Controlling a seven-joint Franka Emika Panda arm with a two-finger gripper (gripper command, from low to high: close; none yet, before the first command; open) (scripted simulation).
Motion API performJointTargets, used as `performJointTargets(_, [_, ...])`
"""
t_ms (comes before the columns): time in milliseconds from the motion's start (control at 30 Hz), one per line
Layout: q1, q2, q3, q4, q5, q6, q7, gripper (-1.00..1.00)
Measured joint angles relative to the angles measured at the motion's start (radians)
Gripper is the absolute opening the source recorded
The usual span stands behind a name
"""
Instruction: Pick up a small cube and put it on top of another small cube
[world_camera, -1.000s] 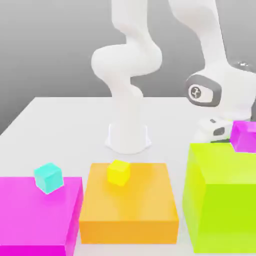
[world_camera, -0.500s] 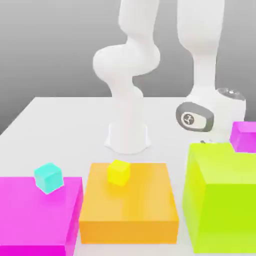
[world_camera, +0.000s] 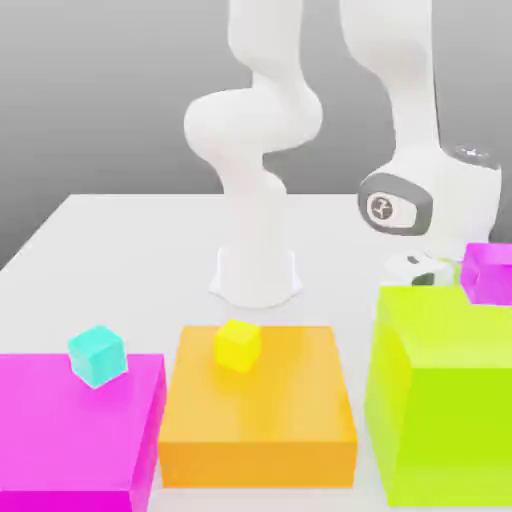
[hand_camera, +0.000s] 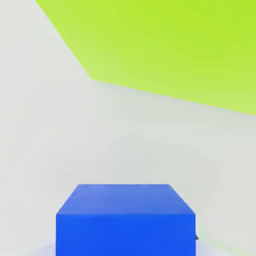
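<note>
While the gripper (world_camera: 425, 272) sits low behind the lime block (world_camera: 445, 390) in the exterior view, its jaws are clenched, apparently on the blue cube (hand_camera: 125, 220), which looms close under the hand camera above the white table (hand_camera: 45, 150) just beside the lime block. Contact itself is hidden, so the hold is a judgement. It looks rigid, light and smooth-faced, so it could slip or twist. Two opposite flat sides, squarely at mid-height, seem the best place to pinch it.
</note>
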Motion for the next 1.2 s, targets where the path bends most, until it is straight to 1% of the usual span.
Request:
performJointTargets(67, [0.008, -0.033, 0.018, -0.006, 0.05, -0.03, -0.027, -1.0])
performJointTargets(133, [0.057, -0.023, 0.048, 0.036, 0.069, -0.059, 0.004, -1.0])
performJointTargets(200, [0.079, -0.017, 0.081, 0.088, 0.121, -0.104, -0.034, -1.0])
performJointTargets(300, [0.085, -0.037, 0.113, 0.163, 0.225, -0.201, -0.198, -1.0])
performJointTargets(400, [0.092, -0.067, 0.126, 0.237, 0.299, -0.307, -0.358, -1.0])
performJointTargets(500, [0.117, -0.104, 0.112, 0.302, 0.342, -0.41, -0.51, -1.0])
performJointTargets(567, [0.106, -0.134, 0.089, 0.336, 0.353, -0.474, -0.607, -1.0])
performJointTargets(667, [0.092, -0.178, 0.067, 0.386, 0.356, -0.567, -0.742, -1.0])
performJointTargets(767, [0.07, -0.229, 0.031, 0.411, 0.331, -0.642, -0.869, -1.0])
performJointTargets(1067, [-0.015, -0.381, -0.086, 0.458, 0.182, -0.843, -1.204, -1.0])
performJointTargets(1133, [-0.021, -0.385, -0.096, 0.449, 0.16, -0.838, -1.243, -1.0])
performJointTargets(1200, [-0.023, -0.36, -0.095, 0.407, 0.154, -0.772, -1.252, -1.0])
